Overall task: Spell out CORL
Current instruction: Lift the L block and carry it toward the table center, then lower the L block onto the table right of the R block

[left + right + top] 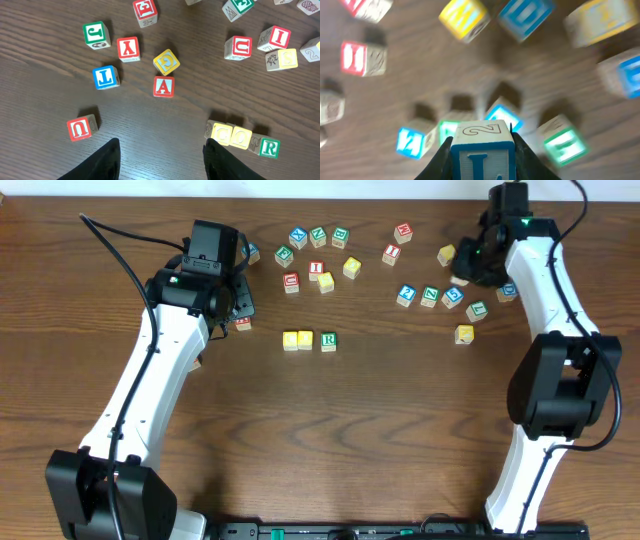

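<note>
My right gripper (482, 144) is clamped narrowly on the L cube (482, 159). One finger (524, 159) presses each side. The blue L faces my wrist camera and a 2 shows on the cube's top face. The cubes and table beneath it are blurred in that view, so I cannot tell how high the cube hangs. From overhead, that gripper sits at the far right of the table (400, 430), among scattered cubes (430, 295) and well apart from the row.

The row lies near the middle of the table, a little left of centre. The C cube (221, 133) and the O cube (241, 138) are both yellow-faced and touch each other. The R cube (270, 147), with its green letter, sits just beside the O cube at the right end.

My left gripper (161, 150) hangs about half open with nothing between its fingers. It is just left of the row and slightly farther back. More loose cubes (320, 250) lie along the far side of the table.
</note>
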